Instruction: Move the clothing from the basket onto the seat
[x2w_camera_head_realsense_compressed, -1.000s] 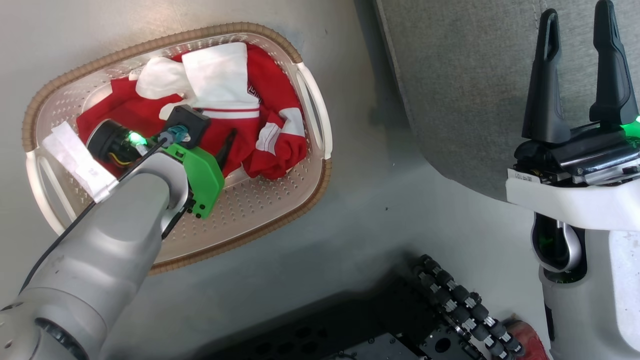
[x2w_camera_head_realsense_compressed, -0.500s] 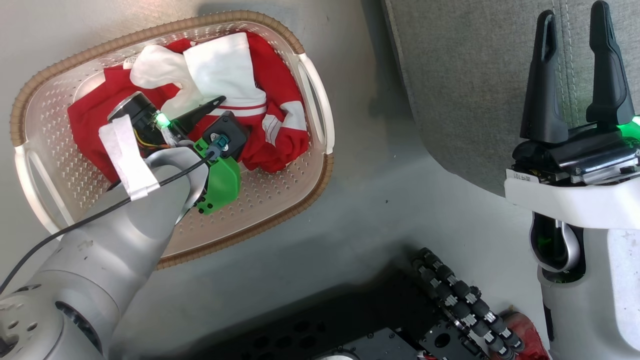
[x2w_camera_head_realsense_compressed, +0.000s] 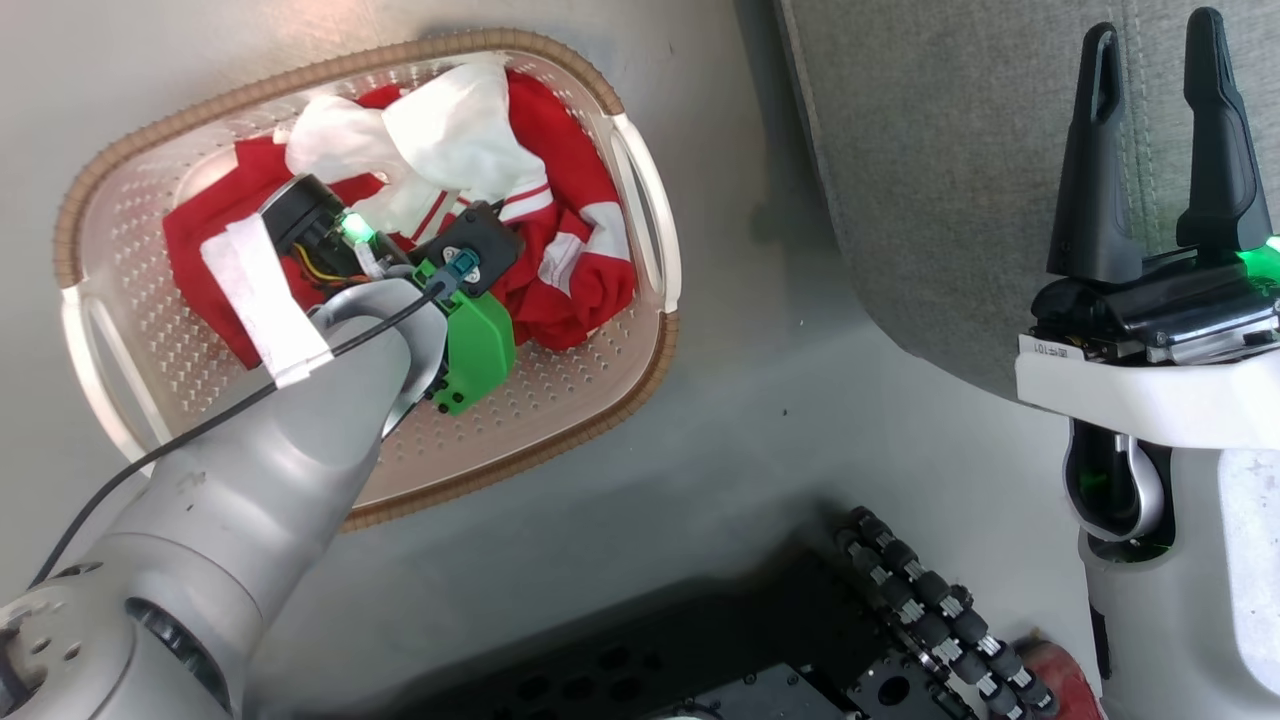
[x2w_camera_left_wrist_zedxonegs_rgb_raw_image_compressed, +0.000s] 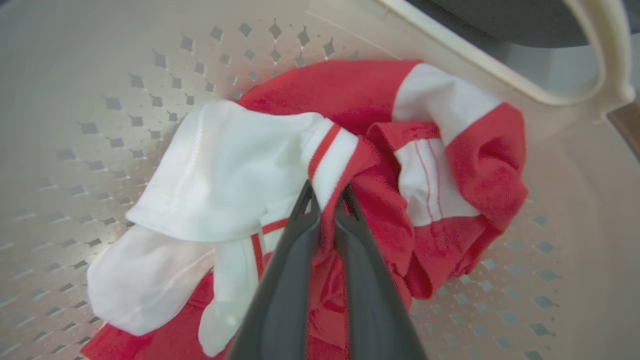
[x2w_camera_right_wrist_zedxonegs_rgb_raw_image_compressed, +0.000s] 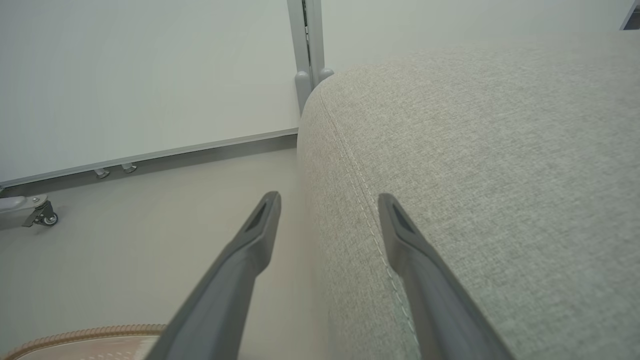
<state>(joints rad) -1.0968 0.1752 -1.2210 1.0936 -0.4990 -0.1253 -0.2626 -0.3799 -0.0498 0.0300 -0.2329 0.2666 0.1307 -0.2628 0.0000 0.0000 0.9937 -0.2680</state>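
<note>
Grey floor (x2w_camera_head_realsense_compressed: 750, 450) carries the laundry basket (x2w_camera_head_realsense_compressed: 560, 455), left of the sofa seat (x2w_camera_head_realsense_compressed: 950, 200). Red-and-white clothing (x2w_camera_head_realsense_compressed: 570, 300) lies bunched inside: light, limp, apt to trail. Left hand (x2w_camera_left_wrist_zedxonegs_rgb_raw_image_compressed: 327, 197) pinches its striped fold, a sound hold; right hand (x2w_camera_head_realsense_compressed: 1152, 25) spread, empty.

Head view looks steeply down over basket (x2w_camera_head_realsense_compressed: 560, 395) and seat (x2w_camera_head_realsense_compressed: 950, 150); left wrist view close inside basket; right wrist view low along seat's edge.

The left gripper (x2w_camera_left_wrist_zedxonegs_rgb_raw_image_compressed: 327, 194), pinched on the clothing (x2w_camera_left_wrist_zedxonegs_rgb_raw_image_compressed: 225, 165), sits inside the basket (x2w_camera_head_realsense_compressed: 560, 370), hemmed in by its perforated walls and handle; the open top is the free way out. Bare floor (x2w_camera_head_realsense_compressed: 780, 420) lies between basket and seat (x2w_camera_head_realsense_compressed: 930, 180). The spread right gripper (x2w_camera_right_wrist_zedxonegs_rgb_raw_image_compressed: 328, 196) hangs at the seat's rounded edge, and the cushion top is unobstructed.
</note>
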